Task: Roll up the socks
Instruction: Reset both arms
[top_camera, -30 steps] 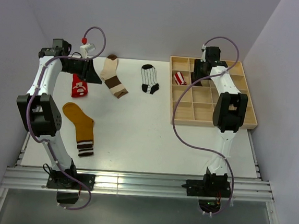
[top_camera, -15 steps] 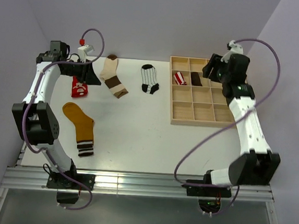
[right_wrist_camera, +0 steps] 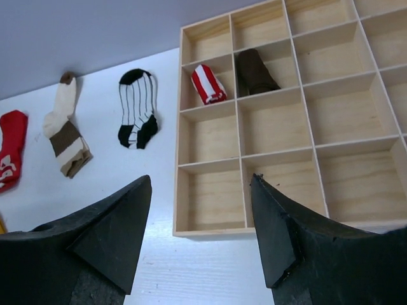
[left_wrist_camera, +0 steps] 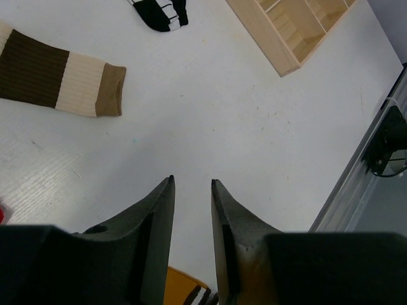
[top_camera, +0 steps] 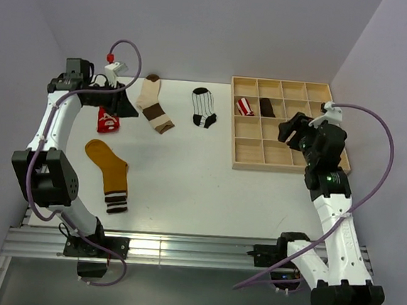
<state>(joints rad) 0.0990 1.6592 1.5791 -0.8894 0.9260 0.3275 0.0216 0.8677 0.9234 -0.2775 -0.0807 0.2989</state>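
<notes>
Four socks lie flat on the white table: red with white pattern [top_camera: 107, 121], cream-and-brown [top_camera: 156, 104], white with black stripes [top_camera: 204, 108] and mustard with striped cuff [top_camera: 110, 173]. A rolled red-white striped sock [top_camera: 245, 107] and a rolled dark brown sock [top_camera: 267, 107] sit in neighbouring cells of the wooden tray [top_camera: 235, 144]. My left gripper [top_camera: 122, 101] hovers by the red sock, jaws slightly apart and empty [left_wrist_camera: 192, 181]. My right gripper [top_camera: 292, 128] hangs above the tray, wide open and empty [right_wrist_camera: 202, 178]. The right wrist view shows both rolled socks, striped [right_wrist_camera: 208, 84] and brown [right_wrist_camera: 255, 72].
The tray's other cells [right_wrist_camera: 334, 114] hold nothing. Grey walls close the back and both sides. A metal rail [top_camera: 181, 249] runs along the table's near edge. The cream-and-brown sock's cuff [left_wrist_camera: 57, 79] and the tray's corner [left_wrist_camera: 292, 32] show in the left wrist view.
My right arm has swung back from the tray's far cells to above its near right part, leaving the dark brown sock in its cell. My left arm has barely shifted.
</notes>
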